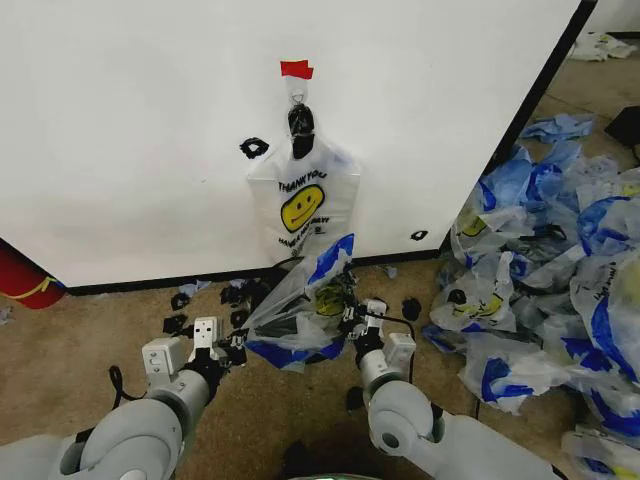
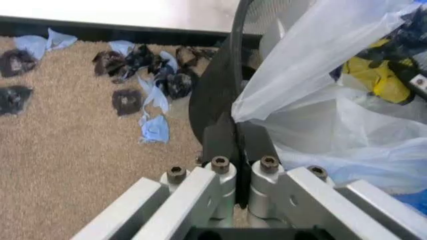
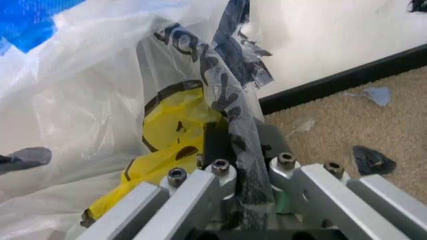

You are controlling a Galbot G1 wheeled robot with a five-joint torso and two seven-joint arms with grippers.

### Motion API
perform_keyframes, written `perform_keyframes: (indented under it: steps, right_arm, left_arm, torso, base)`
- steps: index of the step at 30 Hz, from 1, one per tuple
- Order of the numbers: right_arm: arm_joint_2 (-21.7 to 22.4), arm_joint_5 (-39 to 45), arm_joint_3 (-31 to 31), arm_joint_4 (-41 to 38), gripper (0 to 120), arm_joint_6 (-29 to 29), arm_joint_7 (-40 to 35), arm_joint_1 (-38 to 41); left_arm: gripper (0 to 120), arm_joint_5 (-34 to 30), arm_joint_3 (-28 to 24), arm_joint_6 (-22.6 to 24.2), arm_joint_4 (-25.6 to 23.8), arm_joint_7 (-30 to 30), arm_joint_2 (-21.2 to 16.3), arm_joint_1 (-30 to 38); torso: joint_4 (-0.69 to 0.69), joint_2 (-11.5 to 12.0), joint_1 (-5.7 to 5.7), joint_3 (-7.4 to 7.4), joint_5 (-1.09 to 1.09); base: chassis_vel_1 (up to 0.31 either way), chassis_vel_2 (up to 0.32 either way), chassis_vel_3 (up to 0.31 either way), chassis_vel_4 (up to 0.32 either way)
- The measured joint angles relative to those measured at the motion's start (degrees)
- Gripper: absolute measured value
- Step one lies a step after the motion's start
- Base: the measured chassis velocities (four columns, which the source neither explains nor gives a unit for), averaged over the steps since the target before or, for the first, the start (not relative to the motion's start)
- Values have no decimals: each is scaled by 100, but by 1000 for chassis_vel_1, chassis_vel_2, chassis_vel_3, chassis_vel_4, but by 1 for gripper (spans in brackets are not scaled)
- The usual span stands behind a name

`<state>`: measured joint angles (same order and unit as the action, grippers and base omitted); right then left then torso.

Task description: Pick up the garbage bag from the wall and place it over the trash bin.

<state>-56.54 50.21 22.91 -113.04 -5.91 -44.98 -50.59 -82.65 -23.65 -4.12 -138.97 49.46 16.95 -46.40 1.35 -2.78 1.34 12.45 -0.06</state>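
A translucent white garbage bag (image 1: 298, 305) with a yellow smiley and blue parts is stretched between my two grippers, low in front of the wall (image 1: 130, 150). My left gripper (image 1: 238, 346) (image 2: 237, 135) is shut on one edge of the bag (image 2: 313, 75), right beside the trash bin's black curved rim (image 2: 215, 95). On the opposite edge, my right gripper (image 1: 350, 318) (image 3: 240, 142) is shut on a strip of the bag (image 3: 167, 130) bearing black print. In the head view the bin is hidden under the bag. A second bag with the same print (image 1: 302, 200) hangs from the wall hook (image 1: 299, 97) under red tape (image 1: 296, 69).
A large heap of blue-and-white plastic bags (image 1: 560, 280) covers the floor on the right. Small black scraps (image 1: 180, 300) (image 2: 127, 100) and bits of blue plastic (image 2: 155, 129) lie on the carpet along the wall's black base trim. A red object (image 1: 25, 282) sits at far left.
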Motion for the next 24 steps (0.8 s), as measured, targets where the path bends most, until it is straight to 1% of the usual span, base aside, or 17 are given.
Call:
perform_keyframes:
  steps: [4,8,9,12,13,14,17,18,19,20,22,24]
  right_arm:
    - [4,-5,-2,-4,0,0,-1,-19]
    - [2,-14,-3,-4,0,0,-4,-22]
    - [2,-14,-3,-4,0,0,-4,-22]
    - [-5,-18,0,-4,0,0,-7,-11]
    - [-10,-18,3,-4,0,0,-8,-9]
    - [-10,-18,3,-4,0,0,-8,-9]
    - [-12,-28,6,-10,0,0,-12,-14]
    - [-10,-29,6,-12,0,0,-12,-16]
    - [-6,-30,5,-14,0,0,-12,-20]
    - [-6,-30,5,-14,0,0,-12,-20]
    - [11,-37,-9,-14,0,0,-12,-39]
    - [18,-47,-24,-15,0,0,-12,-59]
  left_arm:
    - [1,18,38,5,-111,-2,2,69]
    - [18,15,168,34,-325,-9,-52,76]
    - [18,15,168,34,-325,-9,-52,76]
    - [32,-6,259,47,-423,-9,-115,50]
    - [34,-19,289,50,-424,-9,-124,23]
    - [34,-19,289,50,-424,-9,-124,23]
    - [50,-60,429,69,-424,-9,-131,-167]
    - [51,-61,460,78,-425,-9,-131,-208]
    - [56,-61,505,92,-425,-9,-132,-270]
    - [56,-61,505,92,-425,-9,-132,-270]
    - [67,-4,637,127,-426,-10,-132,-409]
    - [73,102,700,140,-426,-40,-136,-433]
  torso:
    - [0,0,0,0,0]
    - [0,0,0,0,1]
    - [0,0,0,0,1]
    - [0,0,0,0,1]
    - [0,0,0,0,1]
    - [0,0,0,0,1]
    - [0,0,0,0,0]
    - [0,0,0,0,0]
    - [0,0,0,0,1]
    - [0,0,0,0,1]
    - [0,0,0,0,0]
    - [0,0,0,0,0]
  base:
    - [0,0,0,0]
    - [0,0,0,0]
    - [0,0,0,0]
    - [0,0,0,0]
    - [0,0,0,0]
    - [0,0,0,0]
    - [0,0,0,0]
    - [0,0,0,0]
    - [0,0,0,0]
    - [0,0,0,0]
    - [0,0,0,0]
    - [0,0,0,0]
